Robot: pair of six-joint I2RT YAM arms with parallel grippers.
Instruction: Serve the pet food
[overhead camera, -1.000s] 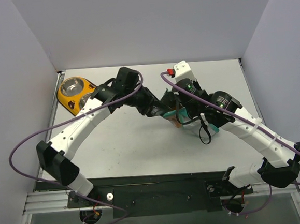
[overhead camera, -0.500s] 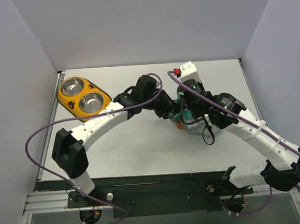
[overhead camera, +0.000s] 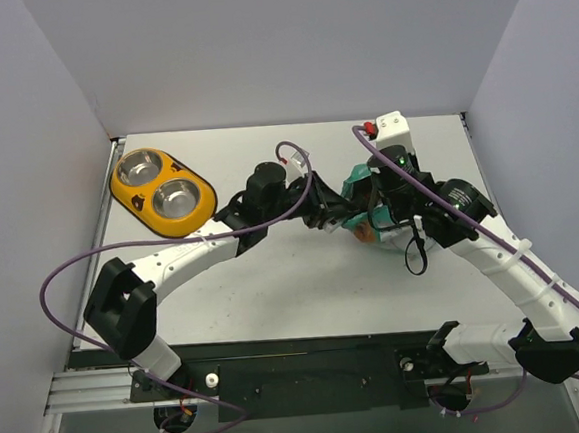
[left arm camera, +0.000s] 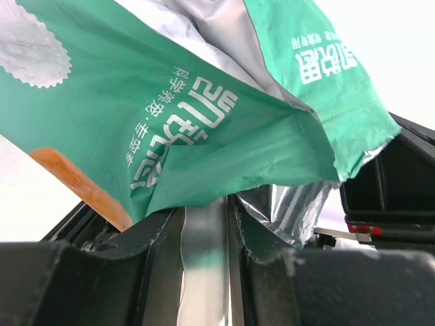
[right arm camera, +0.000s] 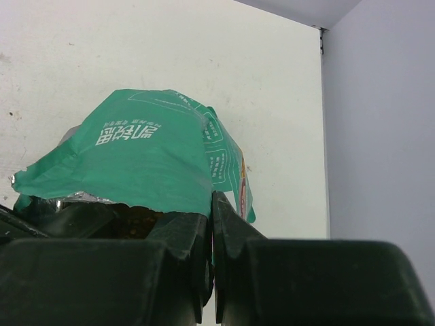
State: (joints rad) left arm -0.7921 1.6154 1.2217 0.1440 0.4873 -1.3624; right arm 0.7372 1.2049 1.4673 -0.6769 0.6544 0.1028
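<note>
The left gripper (overhead camera: pixel 334 213) had its jaws clamped on the handle of a metal scoop and the right gripper on a lip of the pouch (overhead camera: pixel 360 193) — likely to scoop from its torn mouth. The pet food stayed hidden inside, well right of the feeder (overhead camera: pixel 155 183). A second earlier, pouch and arms sat nearer the feeder.

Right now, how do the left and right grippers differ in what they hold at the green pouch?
The left gripper's fingers stand apart with a silvery metal scoop handle between them; the right gripper's fingers are pressed together on the pouch's torn green edge. From above, the left gripper meets the pouch from the left, the right gripper from the right. Only the right one grips the pouch near its torn opening.
</note>
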